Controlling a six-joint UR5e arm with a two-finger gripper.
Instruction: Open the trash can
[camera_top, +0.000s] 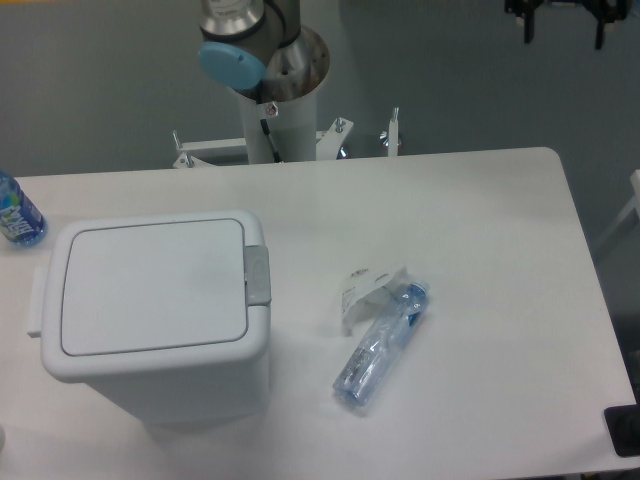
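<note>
The trash can (155, 305) is a large white bin standing at the left front of the table. Its flat lid (150, 285) is down and shut, and the grey push-button tab (258, 276) sits on its right edge. My gripper (563, 20) shows only as two dark fingertips (527, 25) at the top right of the frame, high above the table and far from the trash can. The fingertips stand wide apart with nothing between them.
A crushed clear plastic bottle (382, 345) with a torn white label (365, 288) lies right of the trash can. A blue bottle (15, 212) stands at the left edge. The arm's base (275, 95) is at the back. A black object (625, 430) is at the front right corner.
</note>
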